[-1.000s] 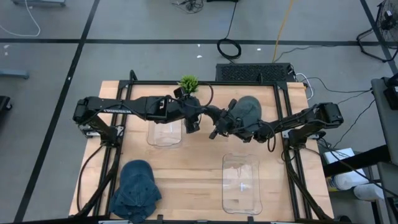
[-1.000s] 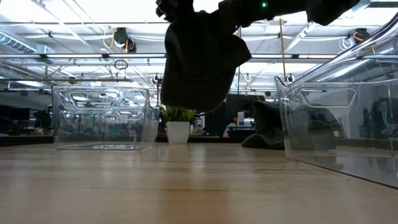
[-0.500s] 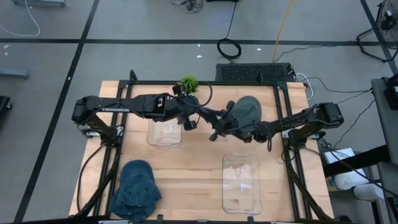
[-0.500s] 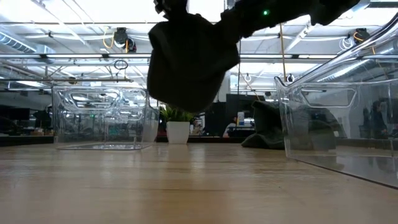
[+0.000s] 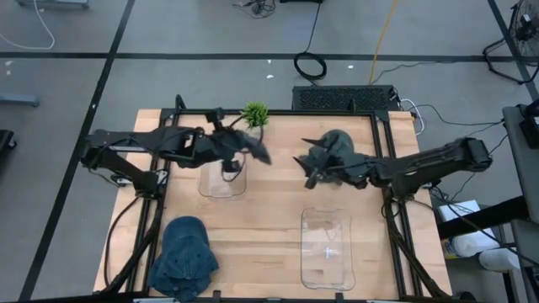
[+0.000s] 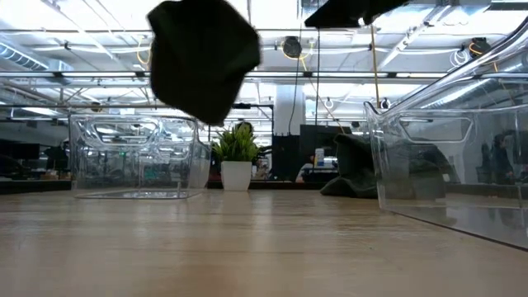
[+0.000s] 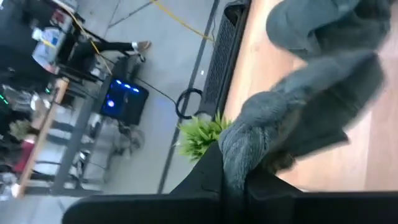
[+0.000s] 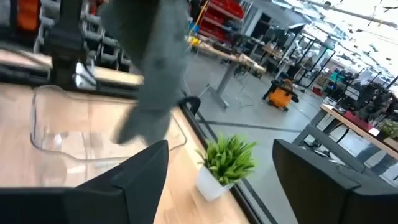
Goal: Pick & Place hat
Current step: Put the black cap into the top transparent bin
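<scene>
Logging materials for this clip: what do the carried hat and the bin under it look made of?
Carried hat: soft dark grey-green cloth, matte; it folds and droops limply from the left pincer. Bin: clear rigid plastic, likely glossy; the wood tabletop shows through it.

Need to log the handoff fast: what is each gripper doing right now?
Left gripper: shut on the dark hat, held above the clear bin.
Right gripper: jaws open, holding nothing.
</scene>
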You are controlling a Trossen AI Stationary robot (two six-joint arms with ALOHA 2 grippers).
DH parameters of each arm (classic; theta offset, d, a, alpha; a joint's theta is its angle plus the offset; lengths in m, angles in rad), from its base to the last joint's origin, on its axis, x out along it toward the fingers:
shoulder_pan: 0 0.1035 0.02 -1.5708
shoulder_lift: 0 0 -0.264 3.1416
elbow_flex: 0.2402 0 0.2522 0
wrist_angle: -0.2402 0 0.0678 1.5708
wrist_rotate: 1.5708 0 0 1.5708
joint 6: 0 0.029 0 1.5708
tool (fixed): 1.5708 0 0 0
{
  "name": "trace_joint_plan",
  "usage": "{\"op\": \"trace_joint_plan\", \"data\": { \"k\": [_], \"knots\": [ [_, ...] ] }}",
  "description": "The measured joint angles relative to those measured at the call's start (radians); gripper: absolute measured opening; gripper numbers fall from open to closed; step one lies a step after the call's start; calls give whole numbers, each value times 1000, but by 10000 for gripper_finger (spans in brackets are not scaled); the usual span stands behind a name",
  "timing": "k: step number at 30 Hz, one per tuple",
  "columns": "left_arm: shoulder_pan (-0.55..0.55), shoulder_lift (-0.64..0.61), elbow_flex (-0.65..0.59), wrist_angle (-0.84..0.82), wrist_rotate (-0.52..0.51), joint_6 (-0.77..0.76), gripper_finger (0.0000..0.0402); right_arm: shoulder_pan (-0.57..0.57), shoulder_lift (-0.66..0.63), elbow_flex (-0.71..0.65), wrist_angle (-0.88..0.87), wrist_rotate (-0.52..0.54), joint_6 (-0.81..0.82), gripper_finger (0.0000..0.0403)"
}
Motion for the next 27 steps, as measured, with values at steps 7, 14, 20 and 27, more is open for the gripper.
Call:
{"op": "trace_joint_plan", "data": {
  "k": [7, 14, 20, 27],
  "knots": [
    [-47, -46, -8, -165, -120, -91, 1, 0, -156, -81, -66, 0, 41, 274],
    [-45, -147, -179, -121, -123, -124, 1, 0, -273, -210, -64, -5, 138, 268],
    [-23, -300, -409, 107, -51, 11, 1, 0, -333, -248, -51, -5, 129, 267],
    [-1, -430, -658, 418, 51, 250, 3, 6, -357, -248, -49, -5, 139, 267]
  ]
}}
